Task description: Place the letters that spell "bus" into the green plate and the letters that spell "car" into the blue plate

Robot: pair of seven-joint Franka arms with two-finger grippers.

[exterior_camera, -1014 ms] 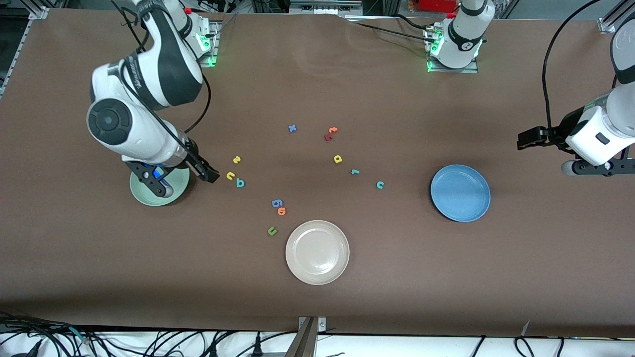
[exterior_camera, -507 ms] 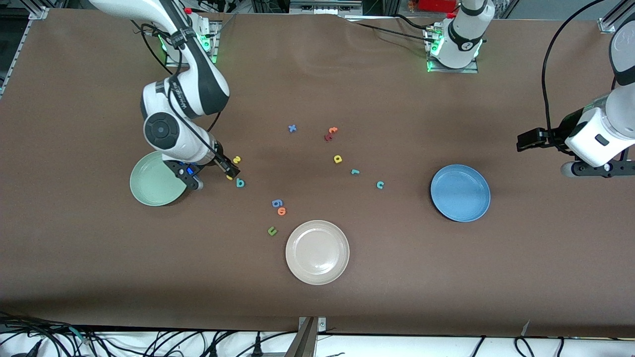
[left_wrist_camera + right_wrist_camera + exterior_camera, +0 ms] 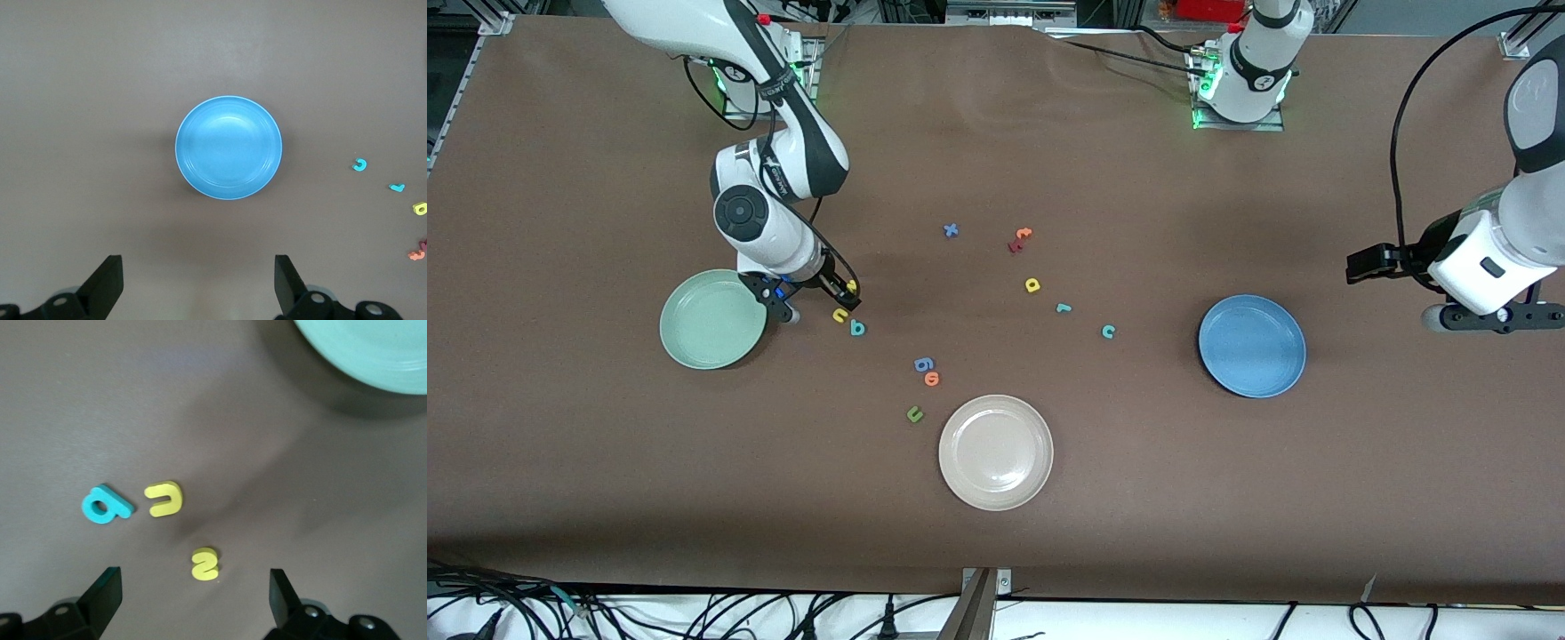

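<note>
The teal b, yellow u and yellow s lie flat on the counter just beside the green plate: light, thin, soft foam, best pinched across outer edges. Right gripper hovers over them, jaws open. Left gripper waits, jaws open, at the counter's left-arm edge

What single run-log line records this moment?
right tool: open, over yellow "s" | left tool: open, waiting above blue plate | green plate: no letters
</note>
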